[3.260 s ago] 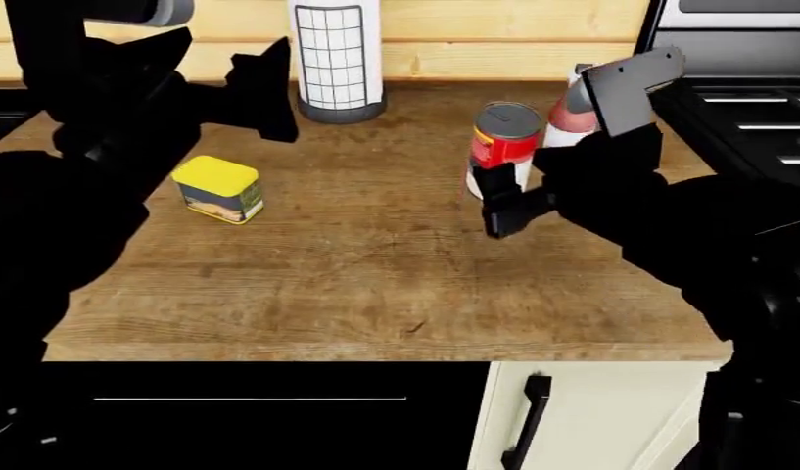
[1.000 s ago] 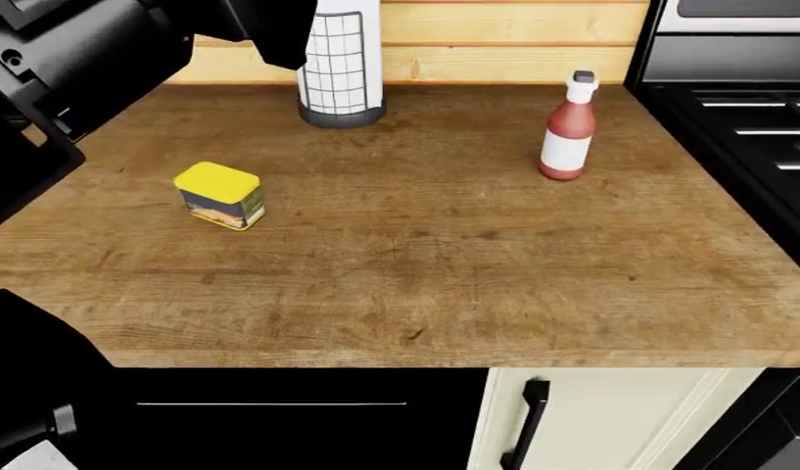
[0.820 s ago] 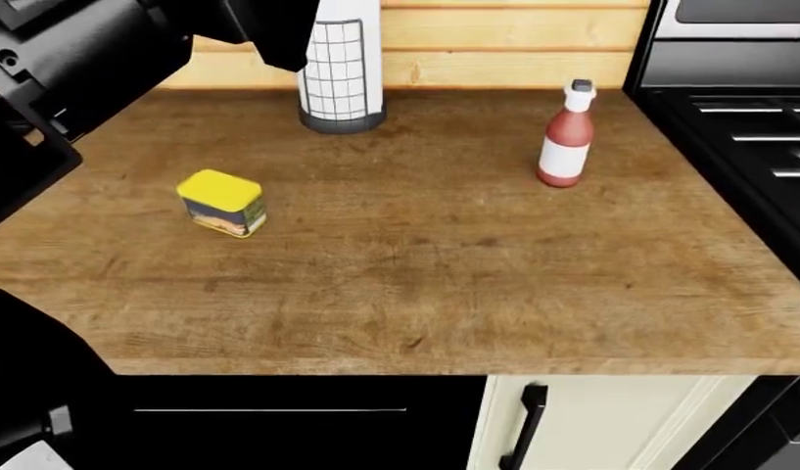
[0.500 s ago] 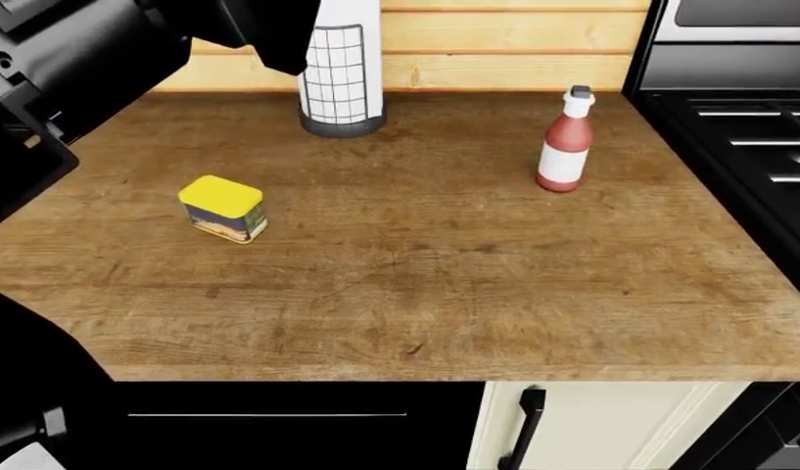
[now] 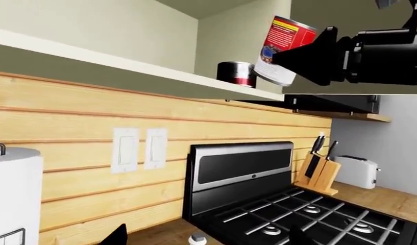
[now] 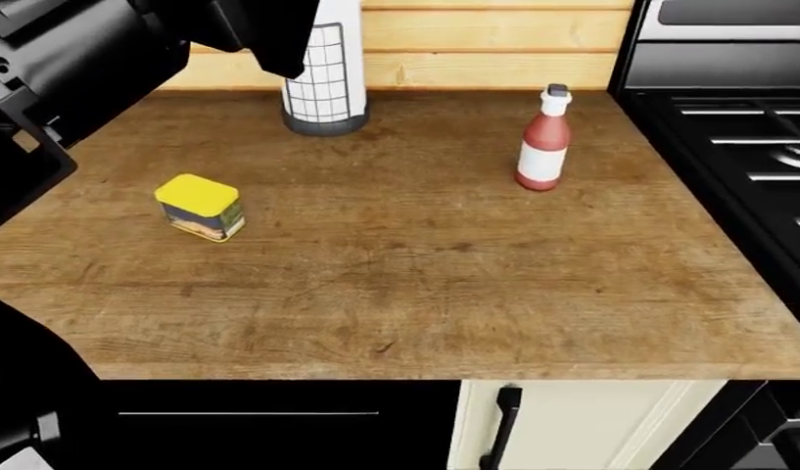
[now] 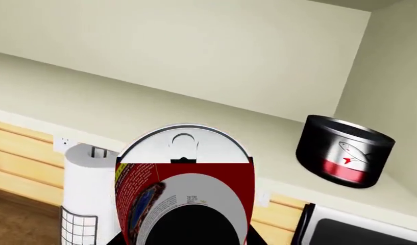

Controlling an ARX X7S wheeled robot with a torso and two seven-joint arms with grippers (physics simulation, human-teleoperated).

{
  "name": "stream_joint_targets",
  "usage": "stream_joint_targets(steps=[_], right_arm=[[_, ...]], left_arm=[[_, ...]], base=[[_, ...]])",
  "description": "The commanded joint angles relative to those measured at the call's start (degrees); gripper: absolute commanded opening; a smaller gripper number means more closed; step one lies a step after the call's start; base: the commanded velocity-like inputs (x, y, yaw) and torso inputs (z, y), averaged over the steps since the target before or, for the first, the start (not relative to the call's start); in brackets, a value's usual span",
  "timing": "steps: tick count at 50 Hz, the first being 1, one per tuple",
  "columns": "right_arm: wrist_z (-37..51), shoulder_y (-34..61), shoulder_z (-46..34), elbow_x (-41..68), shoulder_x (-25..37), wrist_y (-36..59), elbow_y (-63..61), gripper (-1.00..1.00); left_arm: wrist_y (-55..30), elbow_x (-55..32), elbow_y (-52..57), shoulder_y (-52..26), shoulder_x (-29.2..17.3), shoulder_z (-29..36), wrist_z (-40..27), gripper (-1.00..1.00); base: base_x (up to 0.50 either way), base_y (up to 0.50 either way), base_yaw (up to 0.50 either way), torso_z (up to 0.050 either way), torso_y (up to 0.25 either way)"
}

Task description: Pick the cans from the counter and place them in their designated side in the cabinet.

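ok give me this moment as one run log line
right gripper: holds red-and-white can tilted at cabinet shelf | yellow-lid tin: on counter | left gripper: empty

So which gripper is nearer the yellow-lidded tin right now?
Left. The left arm hangs above the counter's back-left, near the yellow-lidded tin. The right gripper is up at the cabinet shelf, holding the red-and-white can.

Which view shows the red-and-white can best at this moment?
The left wrist view: the red-and-white can shows from the side, tilted, held by the right tool near the cabinet shelf. The right wrist view shows it close, partly hidden. The head view lacks it.
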Motion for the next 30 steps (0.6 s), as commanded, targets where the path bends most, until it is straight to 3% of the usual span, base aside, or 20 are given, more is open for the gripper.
stream_joint_targets(steps=[1,12,30], right_arm=[[-0.3,0.6,-0.3,-0.1,0.1,-0.6,-0.5,-1.0],[-0.3,0.6,-0.3,-0.1,0.1,-0.6,-0.5,-1.0],[-0.3,0.6,-0.3,-0.1,0.1,-0.6,-0.5,-1.0]], left_arm=[[0.6,-1.7,-0.2,0.0,-0.6,0.3,-1.1,1.0],[1.9,-2.1,-0.1,0.4,-1.3,1.1,-0.9,1.0],[2.2,-5.6,0.6,0.6,-2.3,1.5,-3.0,1.0]], base=[[-0.02,-0.26,0.0,0.0,0.0],[0.05,-0.1,0.0,0.0,0.0],[0.38,0.0,0.0,0.0,0.001]])
